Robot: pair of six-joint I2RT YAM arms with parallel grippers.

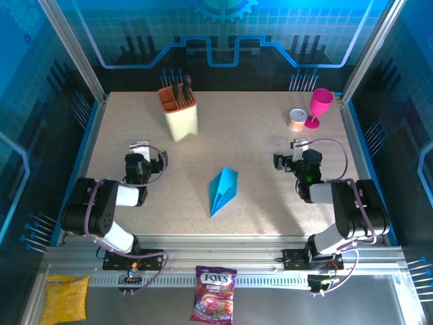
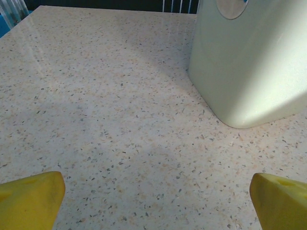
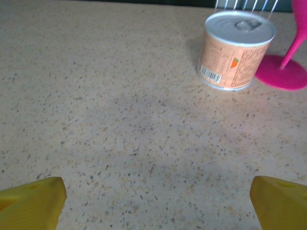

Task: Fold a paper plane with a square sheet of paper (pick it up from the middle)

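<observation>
Centrally on the speckled surface: paper plane, cyan-blue, slim creased dart, nose toward the near edge. Left pincer and right pincer released, empty, flanking it.

"FOX'S" on the purple candy bag

In the left wrist view the beige utensil holder is cut off at the top and right, and the left fingers at the bottom edge. In the right wrist view the pink goblet is cut off above its stem. From above, the dark utensils are too small to name.
</observation>
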